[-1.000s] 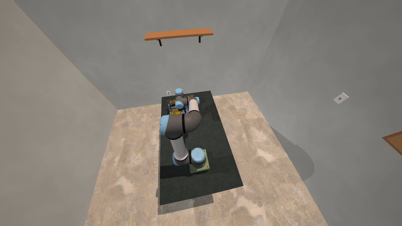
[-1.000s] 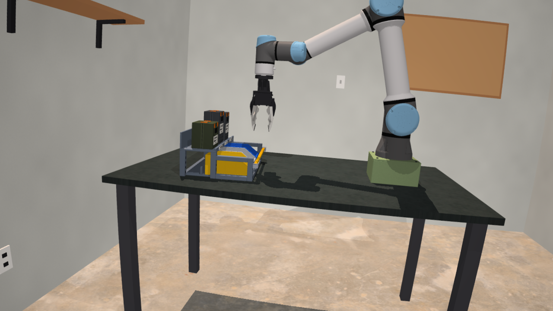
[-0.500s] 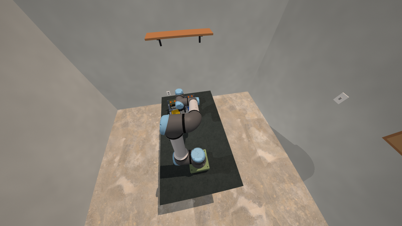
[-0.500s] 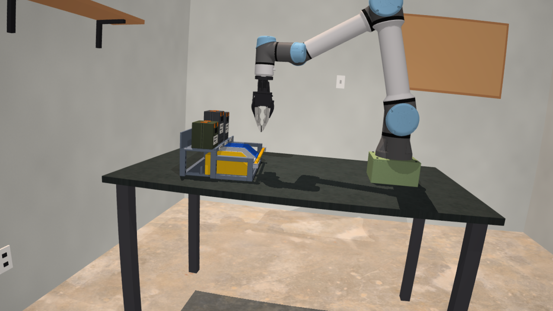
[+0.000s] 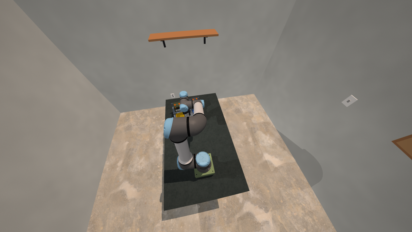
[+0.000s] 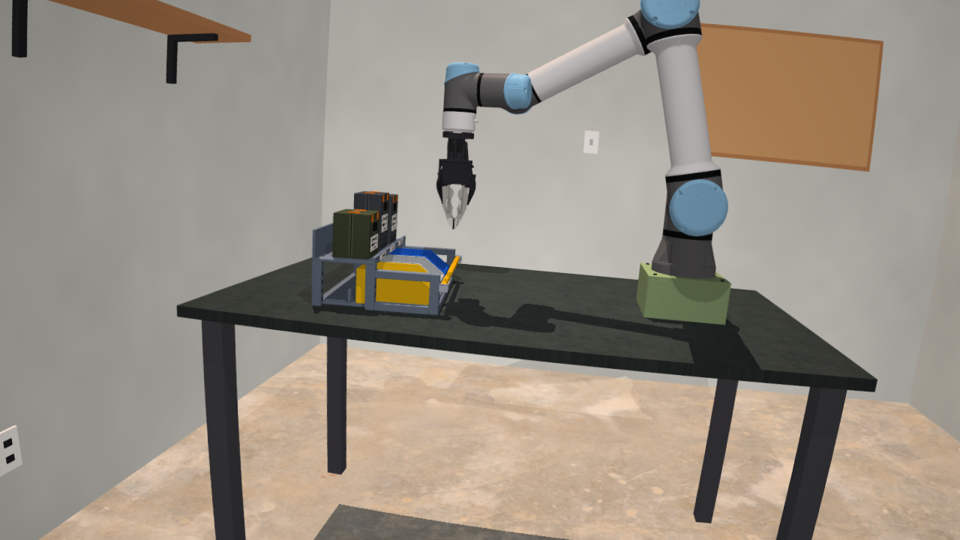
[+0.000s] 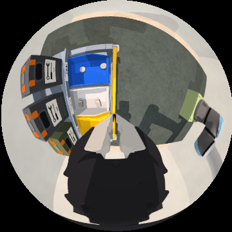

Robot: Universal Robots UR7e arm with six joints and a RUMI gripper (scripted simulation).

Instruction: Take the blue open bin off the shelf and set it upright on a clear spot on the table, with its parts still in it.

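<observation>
I am holding my gripper (image 6: 454, 213) pinched together on nothing above the shelf (image 6: 320, 262), since the blue open bin (image 7: 88, 71) is sitting farthest along its row.

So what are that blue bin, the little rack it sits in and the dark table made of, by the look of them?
The blue bin looks like moulded plastic: one flat saturated colour, smooth walls, a soft sheen. The rack looks like painted metal or stiff plastic: thin straight grey-blue bars, matte; which one is unclear. The table has a dark matte top with faint mottling, perhaps laminate or stained wood, on plain black legs.
</observation>
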